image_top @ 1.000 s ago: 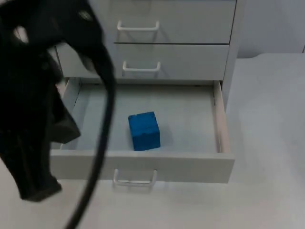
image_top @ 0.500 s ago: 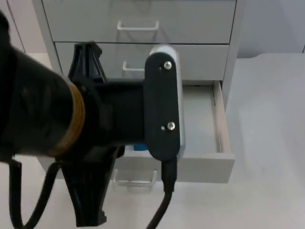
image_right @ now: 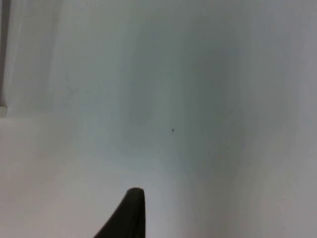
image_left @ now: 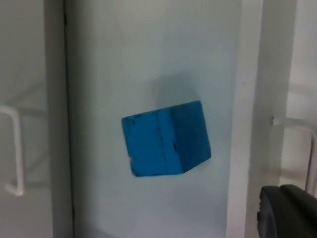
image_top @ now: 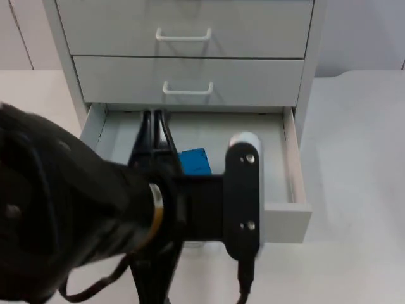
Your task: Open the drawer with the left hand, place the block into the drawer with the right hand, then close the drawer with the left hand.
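A: Where is the blue block (image_top: 195,161)?

B: On the floor of the open bottom drawer (image_top: 288,164), near its middle, apart from every wall. The left wrist view shows it sitting free (image_left: 166,139), nothing touching it.

A: What changed over the last second?

B: The block has stayed put. The left arm has swung in across the drawer: a second ago it hung off at nine o'clock of the block, and now its bulk covers the drawer's front and handle in the top view, with the left gripper (image_top: 155,123) reaching over the drawer floor at about seven o'clock of the block.

A: Fingers?

B: They stand close together, apparently clenched, grasping nothing.

A: And the right gripper (image_right: 130,210)?

B: Waiting over bare white table; whether it is released or clenched, I cannot tell.

A: So for the task?

B: The placing looks done. Only closing remains, and I judge the left arm is lining up for that push; the handle (image_left: 303,144) sits at three o'clock of the block in the wrist view.
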`<state>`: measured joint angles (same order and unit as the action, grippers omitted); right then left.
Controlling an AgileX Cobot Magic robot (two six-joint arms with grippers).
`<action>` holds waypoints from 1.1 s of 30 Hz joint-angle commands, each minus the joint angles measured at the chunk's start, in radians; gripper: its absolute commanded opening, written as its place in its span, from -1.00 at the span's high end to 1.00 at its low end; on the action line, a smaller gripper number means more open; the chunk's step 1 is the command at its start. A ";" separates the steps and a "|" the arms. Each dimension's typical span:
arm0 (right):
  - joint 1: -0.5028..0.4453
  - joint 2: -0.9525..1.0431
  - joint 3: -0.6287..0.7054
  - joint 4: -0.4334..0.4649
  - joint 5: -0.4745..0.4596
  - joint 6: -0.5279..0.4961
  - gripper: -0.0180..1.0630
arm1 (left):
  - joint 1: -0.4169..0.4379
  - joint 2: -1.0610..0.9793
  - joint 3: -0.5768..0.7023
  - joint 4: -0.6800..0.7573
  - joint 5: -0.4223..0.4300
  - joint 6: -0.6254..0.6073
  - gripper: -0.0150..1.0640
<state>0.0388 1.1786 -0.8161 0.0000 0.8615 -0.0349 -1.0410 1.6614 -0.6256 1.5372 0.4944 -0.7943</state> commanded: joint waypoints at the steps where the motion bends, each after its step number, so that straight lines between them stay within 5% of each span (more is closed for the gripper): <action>1: -0.006 -0.008 0.005 0.000 -0.009 -0.007 -0.98 | -0.005 0.030 0.004 0.068 -0.004 -0.074 0.97; 9: -0.006 -0.008 0.005 0.000 -0.019 -0.007 -0.98 | 0.039 0.123 0.004 0.207 -0.009 -0.276 0.97; 33: -0.006 -0.008 0.005 0.005 -0.030 0.000 -0.98 | 0.072 0.254 -0.037 0.207 0.016 -0.260 0.97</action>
<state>0.0388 1.1786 -0.8161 0.0064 0.8387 -0.0349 -0.9724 1.9089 -0.6550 1.7417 0.5007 -1.0527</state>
